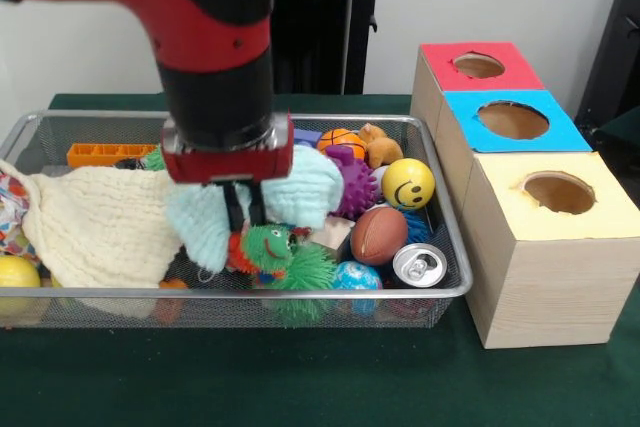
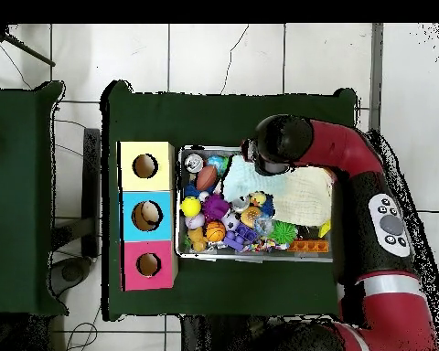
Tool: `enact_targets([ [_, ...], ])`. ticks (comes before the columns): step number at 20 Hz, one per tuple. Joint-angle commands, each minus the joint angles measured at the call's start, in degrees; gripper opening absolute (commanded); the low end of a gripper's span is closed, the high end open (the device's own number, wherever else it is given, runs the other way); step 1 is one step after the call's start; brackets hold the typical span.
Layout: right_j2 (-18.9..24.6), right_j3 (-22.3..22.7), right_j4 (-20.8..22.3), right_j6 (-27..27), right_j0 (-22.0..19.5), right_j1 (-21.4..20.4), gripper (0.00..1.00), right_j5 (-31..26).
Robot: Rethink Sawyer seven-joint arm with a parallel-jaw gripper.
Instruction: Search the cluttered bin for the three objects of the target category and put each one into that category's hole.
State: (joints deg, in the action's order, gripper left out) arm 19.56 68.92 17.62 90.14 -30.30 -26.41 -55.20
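Claw [image 1: 243, 205] was down inside the bin [image 1: 455, 247], fingers close together on the mint-green waffle cloth [image 1: 300, 192], just above a green shaggy toy [image 1: 285, 257]. One polka-dot bag [image 1: 12, 197] showed at the bin's far-left edge, beside the cream waffle cloth [image 1: 95, 222]. Yellow-topped hole [image 1: 558, 192] sat on the nearest box, right of the bin on the bench [image 1: 320, 377].

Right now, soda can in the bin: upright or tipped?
Upright: the soda can shows its silver lid and pull tab facing up, standing in the bin's near corner by the football.
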Motion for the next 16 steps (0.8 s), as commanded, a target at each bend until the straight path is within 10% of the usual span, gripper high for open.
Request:
enact_targets([
  [1, -2.69, 13.34, -3.16, 6.7, 1.0, -12.14, 0.0, -2.58],
  [16, -8.74, 25.82, -6.72, 10.15, 5.22, -24.35, 0.0, -2.89],
])
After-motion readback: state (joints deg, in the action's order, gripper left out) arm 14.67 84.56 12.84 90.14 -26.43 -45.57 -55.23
